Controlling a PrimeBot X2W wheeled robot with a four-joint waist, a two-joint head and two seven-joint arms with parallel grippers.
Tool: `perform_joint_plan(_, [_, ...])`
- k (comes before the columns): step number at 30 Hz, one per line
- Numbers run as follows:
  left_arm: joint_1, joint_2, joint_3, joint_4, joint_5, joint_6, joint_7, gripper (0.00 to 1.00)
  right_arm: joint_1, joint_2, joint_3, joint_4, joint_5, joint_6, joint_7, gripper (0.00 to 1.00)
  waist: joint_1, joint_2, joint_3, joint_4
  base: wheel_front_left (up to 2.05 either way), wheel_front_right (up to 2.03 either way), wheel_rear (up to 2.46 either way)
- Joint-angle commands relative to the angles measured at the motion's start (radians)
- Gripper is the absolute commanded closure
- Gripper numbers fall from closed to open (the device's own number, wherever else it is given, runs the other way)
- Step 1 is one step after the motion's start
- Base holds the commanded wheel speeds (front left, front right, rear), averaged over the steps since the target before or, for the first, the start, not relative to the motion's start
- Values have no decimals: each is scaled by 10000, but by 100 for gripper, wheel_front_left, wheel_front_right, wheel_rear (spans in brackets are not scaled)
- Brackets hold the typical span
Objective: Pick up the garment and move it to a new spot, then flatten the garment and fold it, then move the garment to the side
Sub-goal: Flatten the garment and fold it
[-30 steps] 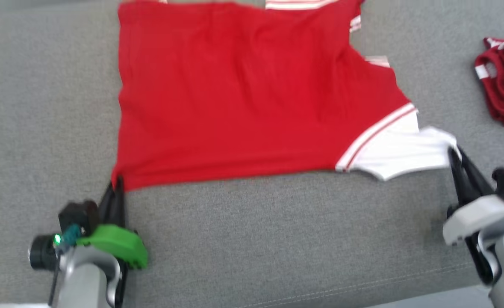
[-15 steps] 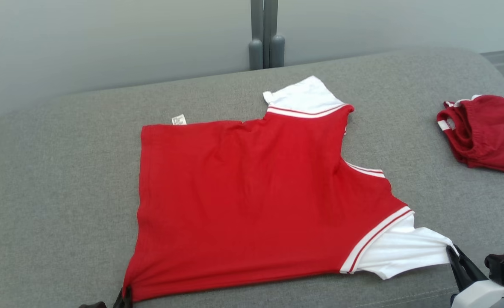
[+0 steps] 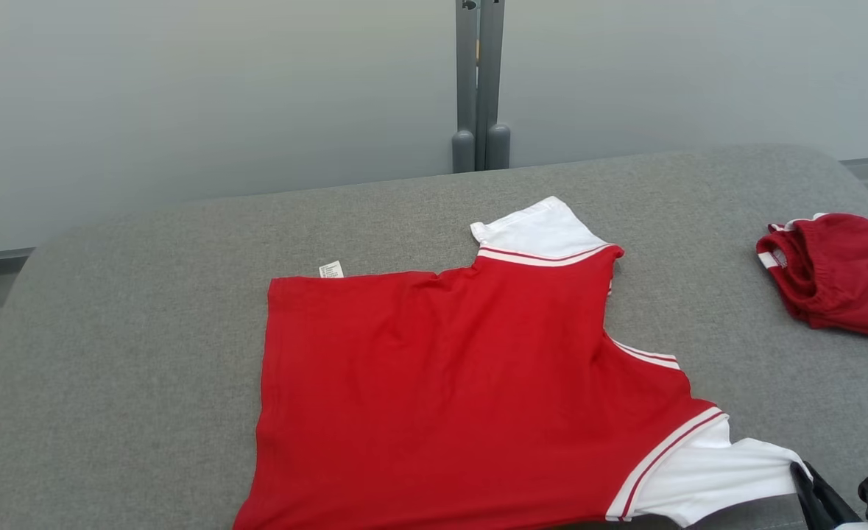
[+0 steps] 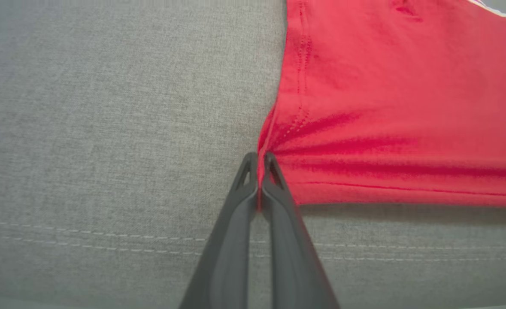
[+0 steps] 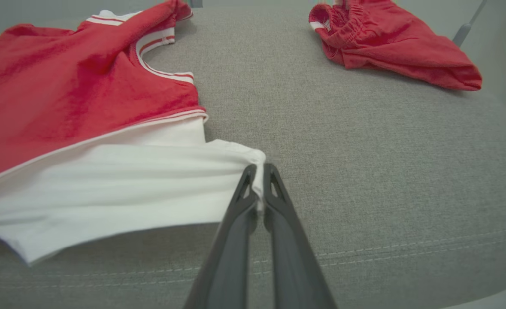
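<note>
The garment [image 3: 441, 390] is a red T-shirt with white sleeves, spread flat on the grey cushion [image 3: 146, 331]. In the left wrist view my left gripper [image 4: 258, 159] is shut on the red hem corner of the garment [image 4: 386, 98]. My right gripper [image 5: 258, 171] is shut on the tip of the near white sleeve [image 5: 119, 176]; its dark fingertips [image 3: 802, 475] show at the lower right of the head view. The far white sleeve [image 3: 537, 232] lies flat toward the wall.
A second crumpled red garment [image 3: 838, 272] lies at the cushion's right end, also seen in the right wrist view [image 5: 390, 43]. A grey post [image 3: 479, 81] stands behind the cushion against a pale wall. The cushion's stitched front edge [image 4: 107, 244] runs just under both grippers.
The head camera has tilted up, so the shirt sits lower in the picture and the wall has come into view. Both grippers keep hold of the same corners.
</note>
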Motion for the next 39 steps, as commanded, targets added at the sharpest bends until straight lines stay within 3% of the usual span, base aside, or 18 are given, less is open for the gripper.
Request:
perform_joint_plan(1, [85,252,103,-210,-52,83,-1,100,91,-167,-281,-217,163,-165,-31,100,1,-1,30,71,0,0,0])
perform_joint_plan(7, [-511,190,-364,-1259,174,-200,1,100,-351,119,-60,-1210,100,-110,-31,100,1,-1,333,158,0,0,0])
perform_joint_plan(13, [-1123,171,-542,-1561,332,-375,1,100,-1147,278,441,-1192,104,-102,-30,100,1,-1,610,194,0,0,0])
perform_joint_plan(22, [-2494,168,-1026,-997,379,-455,1,100,-3004,499,1117,566,-63,-99,-30,100,1,-1,1139,348,0,0,0])
perform_joint_plan(39, [-4222,169,-1458,156,146,123,1,100,-5315,624,1017,2447,-439,-99,-30,100,1,-1,2359,541,0,0,0])
